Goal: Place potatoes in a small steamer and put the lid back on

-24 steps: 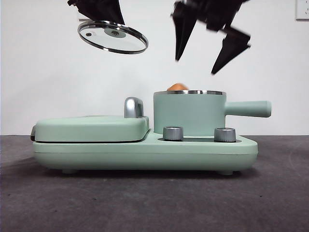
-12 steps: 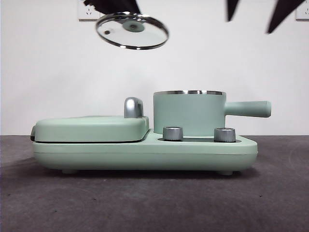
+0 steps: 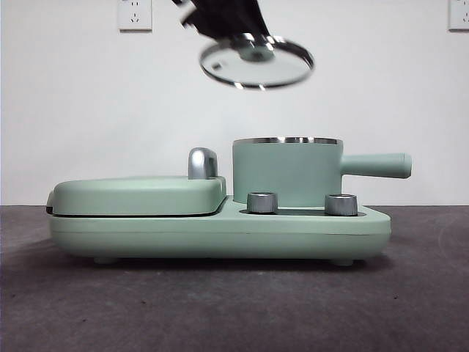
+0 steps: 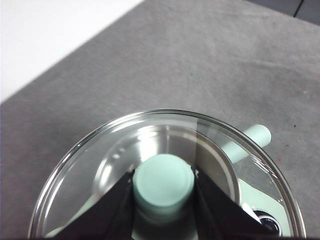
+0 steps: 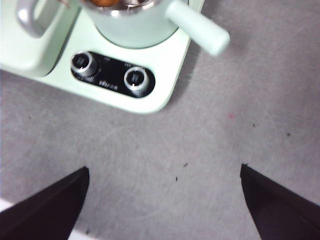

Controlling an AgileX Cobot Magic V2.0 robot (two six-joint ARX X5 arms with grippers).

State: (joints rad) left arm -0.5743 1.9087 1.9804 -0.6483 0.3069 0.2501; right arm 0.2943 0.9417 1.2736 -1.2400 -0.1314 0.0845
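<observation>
The small steamer (image 3: 287,172) is a mint-green pot with a steel rim and a side handle, standing on the right half of the mint-green cooker base (image 3: 220,231). My left gripper (image 4: 163,187) is shut on the knob of the lid (image 3: 256,63) and holds it tilted in the air above the pot, slightly to its left. In the left wrist view the glass lid (image 4: 90,170) shows the pot's rim below. The potato (image 5: 102,2) lies inside the pot, seen only as an orange-brown edge. My right gripper (image 5: 162,195) is open, high above the table in front of the cooker.
A flat mint-green grill cover (image 3: 139,194) with a chrome handle (image 3: 203,163) takes the cooker's left half. Two steel dials (image 3: 262,202) stand at the front below the pot. The pot's handle (image 3: 375,165) points right. Grey table surface (image 3: 220,308) lies around.
My left gripper has carried the lid rightward, from over the grill cover to over the pot. My right gripper has risen out of the front view. The potato no longer shows above the rim.
</observation>
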